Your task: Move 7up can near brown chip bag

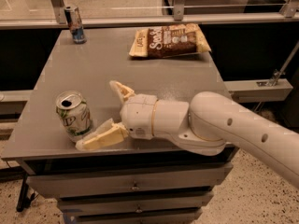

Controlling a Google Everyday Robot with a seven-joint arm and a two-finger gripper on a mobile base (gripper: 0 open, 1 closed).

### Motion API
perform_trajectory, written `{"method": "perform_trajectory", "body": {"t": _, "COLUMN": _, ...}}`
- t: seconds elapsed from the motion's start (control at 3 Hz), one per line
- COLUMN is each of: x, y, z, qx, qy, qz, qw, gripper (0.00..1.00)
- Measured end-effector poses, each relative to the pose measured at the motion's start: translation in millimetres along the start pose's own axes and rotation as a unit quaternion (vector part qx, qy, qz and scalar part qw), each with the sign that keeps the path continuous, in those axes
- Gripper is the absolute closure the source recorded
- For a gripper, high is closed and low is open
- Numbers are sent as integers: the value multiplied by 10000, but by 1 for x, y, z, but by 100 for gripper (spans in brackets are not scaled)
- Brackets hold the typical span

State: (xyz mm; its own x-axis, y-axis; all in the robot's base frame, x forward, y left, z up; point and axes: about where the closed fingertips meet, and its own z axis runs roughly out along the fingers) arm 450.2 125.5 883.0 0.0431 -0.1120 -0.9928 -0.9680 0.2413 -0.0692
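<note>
The two cream fingers (105, 136) are spread wide apart and hold nothing. The lower one lies low along the front of the table (103, 64), its tip right at the foot of the 7up can (73, 115); whether it touches the can cannot be told. The upper finger points left and back, towards the space behind the can. The gripper (96, 115) sits just to the right of the can, its opening turned towards it. Behind it, the round white wrist (145, 118) and thick white arm (233, 129) reach in nearly level from the lower right, over the table's front edge.

The 7up can stands upright at the front left corner. The brown chip bag (170, 40) lies flat at the back, well apart from it.

There are two cans: the 7up can and a slim can (75, 24) at the back left. There is one bag. Drawers (135, 186) sit under the table.
</note>
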Motion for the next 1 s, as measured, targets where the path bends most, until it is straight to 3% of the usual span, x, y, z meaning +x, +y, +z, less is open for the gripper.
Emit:
{"method": "perform_trajectory", "body": {"t": 0.33, "x": 5, "y": 3, "z": 35, "qx": -44, "qy": -375, "qz": -5, "qw": 9993, "gripper": 0}}
{"method": "perform_trajectory", "body": {"t": 1.0, "x": 12, "y": 18, "z": 61, "qx": -171, "qy": -530, "qz": 60, "qw": 9984, "gripper": 40}}
